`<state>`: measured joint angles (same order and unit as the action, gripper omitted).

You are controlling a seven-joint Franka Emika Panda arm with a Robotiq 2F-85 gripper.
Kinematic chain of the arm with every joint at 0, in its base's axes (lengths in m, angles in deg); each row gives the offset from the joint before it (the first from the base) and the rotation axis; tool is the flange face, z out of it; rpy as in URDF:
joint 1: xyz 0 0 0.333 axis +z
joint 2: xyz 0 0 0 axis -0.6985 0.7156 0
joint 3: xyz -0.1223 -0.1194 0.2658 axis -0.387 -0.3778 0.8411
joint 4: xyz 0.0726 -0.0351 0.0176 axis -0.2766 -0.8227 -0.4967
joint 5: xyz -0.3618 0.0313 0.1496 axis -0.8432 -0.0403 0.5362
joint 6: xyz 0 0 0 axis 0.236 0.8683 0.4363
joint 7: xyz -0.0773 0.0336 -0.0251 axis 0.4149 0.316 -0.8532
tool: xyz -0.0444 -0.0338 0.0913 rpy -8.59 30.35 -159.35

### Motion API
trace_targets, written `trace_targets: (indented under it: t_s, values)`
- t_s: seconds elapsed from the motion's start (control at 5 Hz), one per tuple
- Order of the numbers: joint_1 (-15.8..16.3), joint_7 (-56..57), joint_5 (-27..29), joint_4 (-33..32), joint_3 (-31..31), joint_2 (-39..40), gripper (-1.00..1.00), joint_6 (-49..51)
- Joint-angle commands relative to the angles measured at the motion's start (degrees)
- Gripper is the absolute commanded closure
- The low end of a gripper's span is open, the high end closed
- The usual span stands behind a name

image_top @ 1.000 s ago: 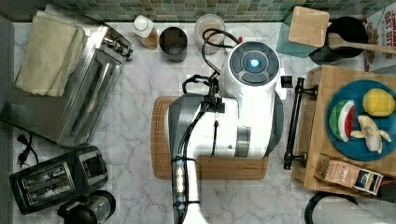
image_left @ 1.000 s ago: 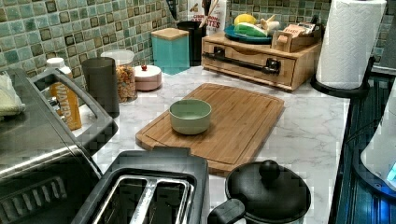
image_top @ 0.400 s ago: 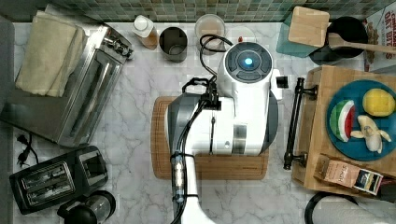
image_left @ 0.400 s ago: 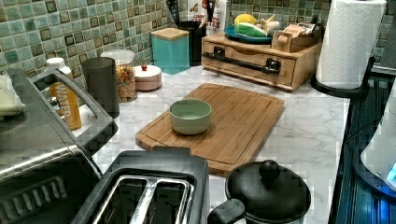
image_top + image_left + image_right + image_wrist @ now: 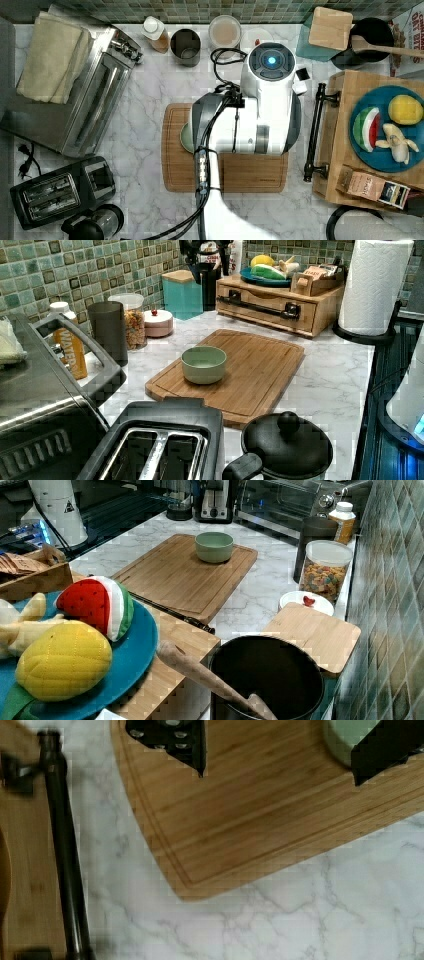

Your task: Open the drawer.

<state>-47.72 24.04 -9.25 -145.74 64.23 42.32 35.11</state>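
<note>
Bowl (image 5: 203, 363) on board (image 5: 250, 371), drawer (image 5: 270, 302) shut

One drawer (image 5: 270, 307) with one black bar handle (image 5: 314, 131); one bamboo cutting board (image 5: 240, 372); one green bowl (image 5: 203, 364); one blue plate (image 5: 372, 160) carrying three toy fruits; one paper towel roll (image 5: 372, 285); one slot toaster (image 5: 60, 192); one toaster oven (image 5: 80, 107); one cereal jar (image 5: 325, 571); one juice bottle (image 5: 67, 342)
</note>
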Motion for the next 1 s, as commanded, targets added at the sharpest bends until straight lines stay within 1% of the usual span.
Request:
trace_targets:
  t_s: [0.2, 0.4, 0.6, 0.8, 1.0]
  values:
    - [-6.5, 7.8, -9.9, 0.4, -5.6, -0.5, -1.00, -10.8]
    - [-7.2, 10.4, -12.0, -0.6, -6.3, 1.2, -1.00, -14.7]
    - [-8.3, 14.5, -11.2, -1.7, -6.8, 2.8, -1.00, -18.2]
    - [-9.5, 16.2, -9.9, -2.7, -6.2, 4.1, -1.00, -20.0]
    - [-9.5, 14.0, -11.5, -5.5, -6.2, 3.5, -1.00, -21.4]
